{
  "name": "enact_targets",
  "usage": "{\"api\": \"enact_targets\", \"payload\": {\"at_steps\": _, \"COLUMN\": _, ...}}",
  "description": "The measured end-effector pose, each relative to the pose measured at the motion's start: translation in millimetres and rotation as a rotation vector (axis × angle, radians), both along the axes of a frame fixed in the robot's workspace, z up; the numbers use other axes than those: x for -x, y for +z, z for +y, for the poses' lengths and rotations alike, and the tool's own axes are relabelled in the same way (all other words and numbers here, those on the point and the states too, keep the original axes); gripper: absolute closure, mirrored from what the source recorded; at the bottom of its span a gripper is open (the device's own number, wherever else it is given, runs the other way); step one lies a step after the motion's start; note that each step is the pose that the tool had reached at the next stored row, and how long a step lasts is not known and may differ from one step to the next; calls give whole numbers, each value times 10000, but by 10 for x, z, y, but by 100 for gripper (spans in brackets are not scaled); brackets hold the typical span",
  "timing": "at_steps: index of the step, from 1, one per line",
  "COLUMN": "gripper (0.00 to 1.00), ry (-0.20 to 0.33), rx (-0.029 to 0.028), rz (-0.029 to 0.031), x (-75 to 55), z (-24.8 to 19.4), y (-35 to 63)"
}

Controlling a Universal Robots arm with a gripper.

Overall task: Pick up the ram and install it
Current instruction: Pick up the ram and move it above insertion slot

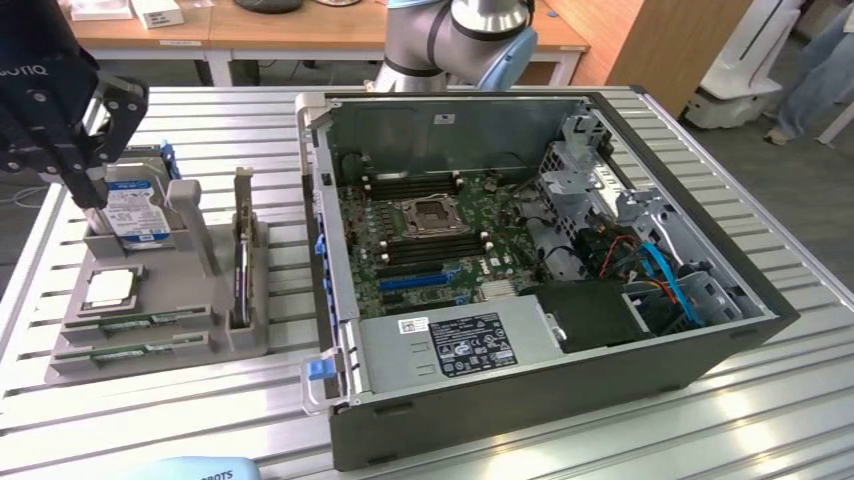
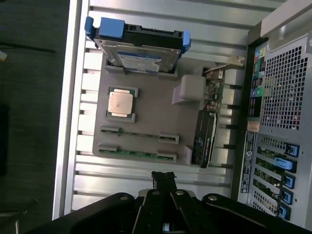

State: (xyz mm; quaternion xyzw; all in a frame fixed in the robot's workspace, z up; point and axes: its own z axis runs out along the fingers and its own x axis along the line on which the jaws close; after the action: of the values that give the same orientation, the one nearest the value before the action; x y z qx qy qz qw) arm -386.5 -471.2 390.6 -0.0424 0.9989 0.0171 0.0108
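My black tool (image 2: 163,176) hangs pressed together and empty over the slatted metal counter (image 2: 107,175), the long green ram stick (image 2: 136,153) untouched, uninstalled, at its grey tray's (image 2: 156,114) edge.

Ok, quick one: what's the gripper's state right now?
Gripper: shut, holding nothing; the ram lies in the grey tray.

Black open-sided PC case (image 1: 534,415) on the slatted silver table (image 1: 160,420), grey plastic tray (image 1: 174,288) right beside it holding a blue-labelled silver hard drive (image 1: 138,215) and a square silver processor (image 1: 110,288).
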Motion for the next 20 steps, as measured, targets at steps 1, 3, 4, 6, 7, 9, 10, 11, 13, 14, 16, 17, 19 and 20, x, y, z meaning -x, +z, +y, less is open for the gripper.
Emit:
{"api": "enact_targets", "payload": {"at_steps": 1, "gripper": 90, "ry": 111, "rx": 8, "rz": 1, "x": 0, "z": 0, "y": 0}}
{"api": "enact_targets", "payload": {"at_steps": 3, "gripper": 90, "ry": 354, "rx": 20, "rz": 0, "x": 0, "z": 0, "y": -1}}
{"api": "enact_targets", "payload": {"at_steps": 4, "gripper": 90, "ry": 476, "rx": 27, "rz": 0, "x": 0, "z": 0, "y": -1}}
{"api": "enact_targets", "payload": {"at_steps": 6, "gripper": 90, "ry": 711, "rx": 37, "rz": 0, "x": 0, "z": 0, "y": -1}}
{"api": "enact_targets", "payload": {"at_steps": 7, "gripper": 90, "ry": 831, "rx": 43, "rz": 1, "x": 0, "z": 0, "y": -1}}
{"api": "enact_targets", "payload": {"at_steps": 9, "gripper": 90, "ry": 1087, "rx": 61, "rz": 0, "x": 0, "z": 0, "y": -1}}
{"api": "enact_targets", "payload": {"at_steps": 10, "gripper": 90, "ry": 1214, "rx": 74, "rz": 1, "x": 0, "z": 0, "y": -1}}
{"api": "enact_targets", "payload": {"at_steps": 11, "gripper": 90, "ry": 1338, "rx": 89, "rz": 2, "x": 0, "z": 0, "y": -1}}
{"api": "enact_targets", "payload": {"at_steps": 13, "gripper": 90, "ry": 1593, "rx": 120, "rz": 2, "x": 0, "z": 0, "y": -2}}
{"api": "enact_targets", "payload": {"at_steps": 14, "gripper": 90, "ry": 1717, "rx": 137, "rz": 2, "x": 0, "z": 0, "y": -2}}
{"api": "enact_targets", "payload": {"at_steps": 16, "gripper": 90, "ry": 1974, "rx": 173, "rz": 5, "x": 0, "z": 0, "y": -2}}
{"api": "enact_targets", "payload": {"at_steps": 17, "gripper": 90, "ry": 2096, "rx": 189, "rz": 5, "x": 0, "z": 0, "y": -1}}
{"api": "enact_targets", "payload": {"at_steps": 19, "gripper": 90, "ry": 2333, "rx": 214, "rz": 6, "x": 0, "z": 0, "y": -2}}
{"api": "enact_targets", "payload": {"at_steps": 20, "gripper": 90, "ry": 2450, "rx": 221, "rz": 6, "x": 0, "z": 0, "y": -1}}
